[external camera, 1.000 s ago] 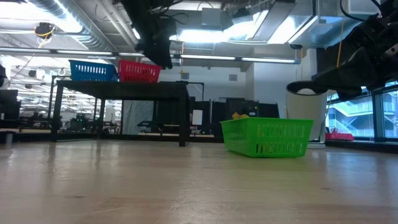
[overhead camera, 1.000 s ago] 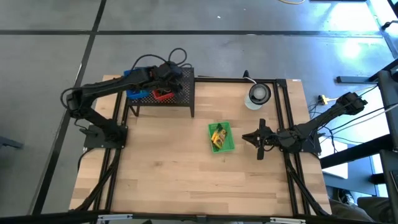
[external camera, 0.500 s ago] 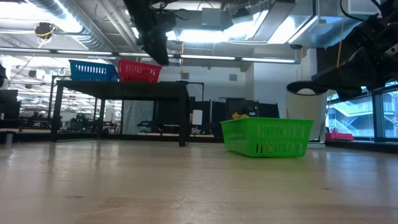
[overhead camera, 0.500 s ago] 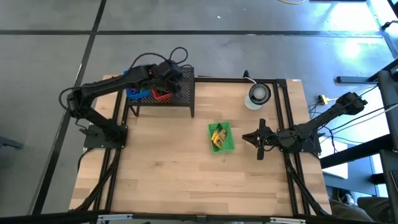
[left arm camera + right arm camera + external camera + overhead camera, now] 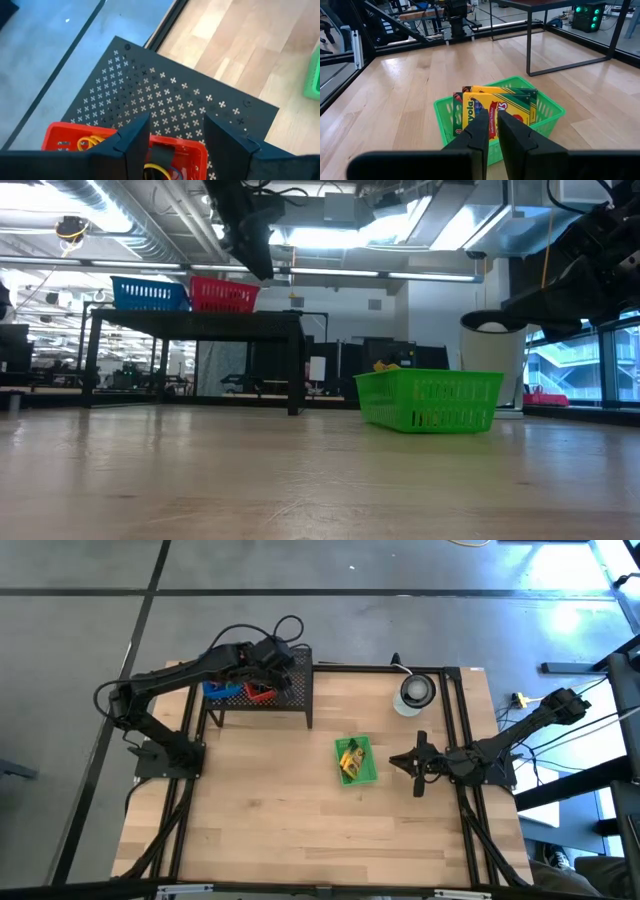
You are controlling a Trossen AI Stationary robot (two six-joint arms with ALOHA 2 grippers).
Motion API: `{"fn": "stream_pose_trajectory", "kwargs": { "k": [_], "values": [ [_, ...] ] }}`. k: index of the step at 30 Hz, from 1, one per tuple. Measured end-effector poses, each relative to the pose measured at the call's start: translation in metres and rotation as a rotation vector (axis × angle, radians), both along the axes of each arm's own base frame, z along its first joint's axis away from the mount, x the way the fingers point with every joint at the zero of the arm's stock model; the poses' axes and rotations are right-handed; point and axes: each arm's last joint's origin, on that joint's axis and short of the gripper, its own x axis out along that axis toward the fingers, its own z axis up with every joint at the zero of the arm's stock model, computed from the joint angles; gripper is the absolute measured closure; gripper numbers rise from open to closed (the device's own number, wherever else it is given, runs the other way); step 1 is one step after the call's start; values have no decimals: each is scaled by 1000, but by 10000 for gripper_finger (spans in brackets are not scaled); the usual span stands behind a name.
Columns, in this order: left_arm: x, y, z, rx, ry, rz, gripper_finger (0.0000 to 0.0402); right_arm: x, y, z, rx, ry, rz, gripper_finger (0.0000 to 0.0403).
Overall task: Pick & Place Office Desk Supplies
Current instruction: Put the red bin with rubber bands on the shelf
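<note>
On the far left we see the left arm reaching over the black rack (image 5: 262, 692) at the table's back-left corner. The left gripper (image 5: 172, 145) hangs above the red basket (image 5: 120, 150) on the rack top, fingers (image 5: 135, 142) apart w/ nothing between them. Inside the red basket, yellow and blue rubber bands (image 5: 90, 144) and a dark clip (image 5: 161, 155) show. A blue basket (image 5: 217, 691) sits just beside the red one, further left; in the low view both stand side by side on the rack.

Mid-table, the green basket (image 5: 357, 761) rests on the wood (image 5: 270, 810), holding two crayon boxes (image 5: 490, 112) upright, leaning a bit. Behind it to the right, the white-and-dark disc (image 5: 416, 692) sits near the back edge.

At right, the right gripper (image 5: 490, 131) hovers near the green basket's right side, pointing at it, fingers nearly together, gripping nothing.
</note>
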Motion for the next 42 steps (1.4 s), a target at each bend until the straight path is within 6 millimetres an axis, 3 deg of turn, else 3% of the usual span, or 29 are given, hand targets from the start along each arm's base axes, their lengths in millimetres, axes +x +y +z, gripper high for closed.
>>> {"fn": "stream_pose_trajectory", "kwargs": {
  "k": [11, 42],
  "values": [
    [-1, -1, -13, -23, 40, 4, 222, 0, 0, 0, 0, 0, 0, 362],
    [-10, -5, -19, -74, 151, 5, 222, 0, 0, 0, 0, 0, 4, 362]
  ]
}}
